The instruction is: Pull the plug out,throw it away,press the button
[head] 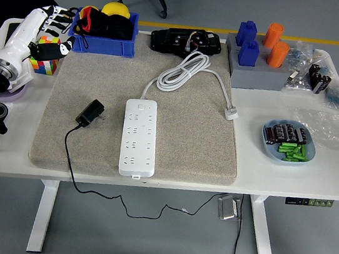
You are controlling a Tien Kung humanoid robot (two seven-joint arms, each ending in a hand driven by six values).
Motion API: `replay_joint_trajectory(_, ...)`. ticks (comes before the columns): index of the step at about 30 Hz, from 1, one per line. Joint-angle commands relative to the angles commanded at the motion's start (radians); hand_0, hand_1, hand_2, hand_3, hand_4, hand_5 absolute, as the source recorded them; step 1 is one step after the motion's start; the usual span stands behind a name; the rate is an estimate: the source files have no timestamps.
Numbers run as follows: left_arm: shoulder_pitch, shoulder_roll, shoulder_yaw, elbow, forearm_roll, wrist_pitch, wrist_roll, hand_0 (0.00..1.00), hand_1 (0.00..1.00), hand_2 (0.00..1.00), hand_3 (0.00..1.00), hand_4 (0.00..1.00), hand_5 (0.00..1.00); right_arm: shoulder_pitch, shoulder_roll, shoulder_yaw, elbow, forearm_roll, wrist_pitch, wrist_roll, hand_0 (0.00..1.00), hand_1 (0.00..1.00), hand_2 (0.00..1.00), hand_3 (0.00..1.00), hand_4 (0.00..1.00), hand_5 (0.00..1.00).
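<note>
**Plug lies free on mat; left hand raised and empty**

On the grey mat, the black plug lies on its side just left of the white power strip, apart from it, its thin black cord trailing off the near edge. My left hand is raised at the table's far left, above the colour cube and beside the blue bin, fingers spread and holding nothing. The strip's white cable lies coiled behind it.
</note>
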Motion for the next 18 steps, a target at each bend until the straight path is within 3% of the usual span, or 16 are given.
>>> replay_joint_trajectory(7, 0.037, -0.027, -0.041, -0.005, 0.017, -0.009, 0.006, 0.839, 0.814, 0.775, 0.805, 0.688, 0.002, 0.0, 0.001, 0.001, -0.002, -0.001, 0.0, 0.0, 0.789, 0.752, 0.748, 0.748, 0.791, 0.841)
replay_joint_trajectory(18, 0.037, -0.037, -0.03, -0.016, 0.026, -0.014, 0.007, 0.836, 0.804, 0.773, 0.805, 0.7, 0.015, 0.003, 0.0, -0.003, 0.0, 0.001, -0.001, 0.001, 0.789, 0.752, 0.749, 0.748, 0.79, 0.839)
